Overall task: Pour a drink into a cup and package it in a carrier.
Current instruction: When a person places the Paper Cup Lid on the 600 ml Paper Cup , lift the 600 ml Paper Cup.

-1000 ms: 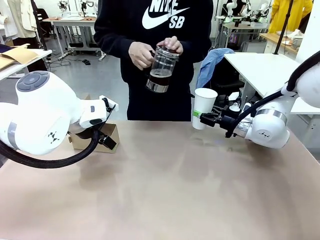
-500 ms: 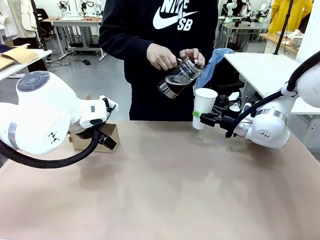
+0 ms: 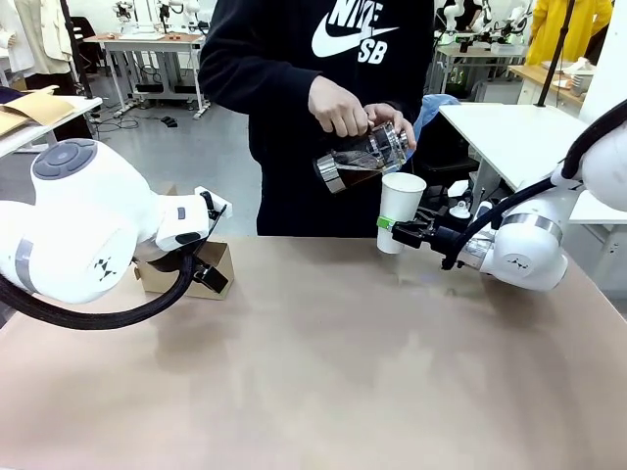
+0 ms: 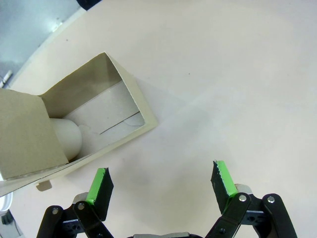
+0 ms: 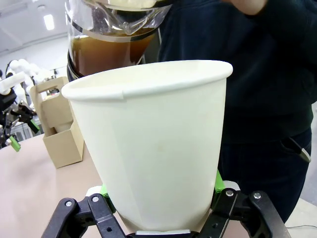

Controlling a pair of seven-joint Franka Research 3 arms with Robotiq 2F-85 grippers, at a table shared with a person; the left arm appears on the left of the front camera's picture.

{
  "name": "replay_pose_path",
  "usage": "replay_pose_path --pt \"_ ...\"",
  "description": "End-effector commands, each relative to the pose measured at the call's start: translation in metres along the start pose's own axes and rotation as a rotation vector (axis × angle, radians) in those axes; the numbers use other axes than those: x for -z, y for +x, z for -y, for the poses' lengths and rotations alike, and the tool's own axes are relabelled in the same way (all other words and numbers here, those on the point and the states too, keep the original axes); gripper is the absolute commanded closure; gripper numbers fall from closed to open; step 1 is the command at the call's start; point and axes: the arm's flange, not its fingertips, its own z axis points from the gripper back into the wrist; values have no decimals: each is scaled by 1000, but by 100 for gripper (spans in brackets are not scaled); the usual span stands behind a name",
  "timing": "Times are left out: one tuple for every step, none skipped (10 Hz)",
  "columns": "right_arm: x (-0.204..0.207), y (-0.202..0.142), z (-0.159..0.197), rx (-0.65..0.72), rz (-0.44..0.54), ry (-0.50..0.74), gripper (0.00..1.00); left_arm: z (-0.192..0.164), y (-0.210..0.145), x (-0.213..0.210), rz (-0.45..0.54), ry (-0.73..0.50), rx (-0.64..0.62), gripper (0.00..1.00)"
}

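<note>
A white paper cup stands upright above the table's far right, my right gripper shut around its base. The person's hands tilt a clear glass jug over the cup's rim, and the dark brown drink pools toward the spout. I see no stream. The brown cardboard carrier sits at the far left of the table, something white inside one pocket. Beside it hovers my left gripper, open and holding nothing.
The person in a dark hoodie stands at the far edge. The tan tabletop is bare across its middle and front. My left arm's bulky white body fills the left side. A white side table stands behind my right arm.
The person carried the jug rightward from chest height and tipped it over the cup. Both arms and the cup stayed still.
</note>
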Motion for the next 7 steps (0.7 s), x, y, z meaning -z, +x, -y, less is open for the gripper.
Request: replay_pose_path --pt "-1 3 -2 2 9 -2 20 0 0 0 1 -1 1 0" --pt "-1 3 -2 2 9 -2 20 0 0 0 1 -1 1 0" --pt "-1 3 -2 2 9 -2 20 0 0 0 1 -1 1 0" --pt "-1 3 -2 2 9 -2 20 0 0 0 1 -1 1 0" --pt "-1 3 -2 2 9 -2 20 0 0 0 1 -1 1 0" --pt "-1 3 -2 2 9 -2 20 0 0 0 1 -1 1 0" --pt "-1 3 -2 2 9 -2 20 0 0 0 1 -1 1 0"
